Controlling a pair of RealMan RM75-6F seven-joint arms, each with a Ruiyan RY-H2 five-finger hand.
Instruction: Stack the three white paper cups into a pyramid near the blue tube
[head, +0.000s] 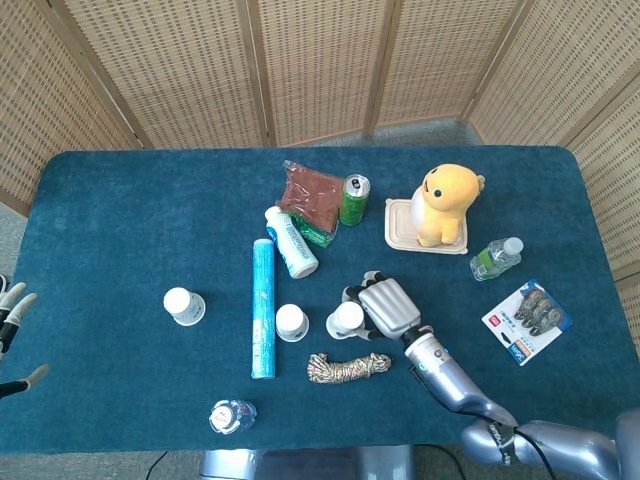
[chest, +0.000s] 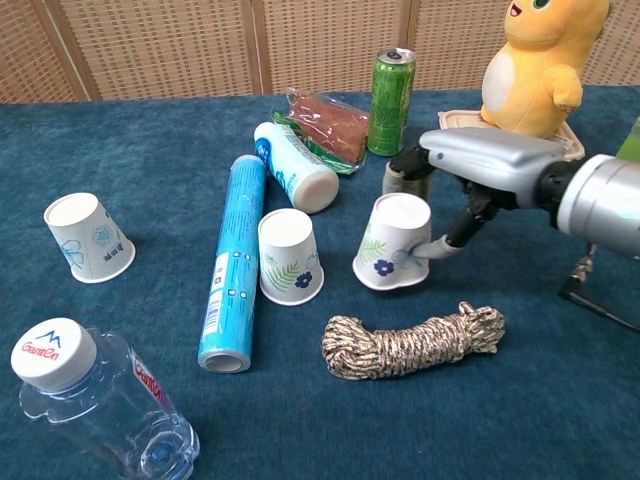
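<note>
The blue tube (head: 263, 308) (chest: 229, 260) lies lengthwise at the table's middle. Left of it stands one upside-down white cup (head: 184, 305) (chest: 86, 237). A second upside-down cup (head: 292, 322) (chest: 290, 255) stands just right of the tube. My right hand (head: 385, 305) (chest: 480, 170) grips the third cup (head: 346, 320) (chest: 393, 242), bottom up and tilted, a short way right of the second cup and low over the cloth. Whether it touches the table I cannot tell. My left hand (head: 12, 318) shows only at the far left edge of the head view, fingers apart and holding nothing.
A coiled rope (head: 348, 367) (chest: 415, 340) lies just in front of the held cup. A clear water bottle (head: 232, 415) (chest: 90, 400) sits near the front edge. Behind are a white bottle (head: 291, 242), a green can (head: 354, 199), a snack bag (head: 311, 190) and a yellow plush (head: 444, 203).
</note>
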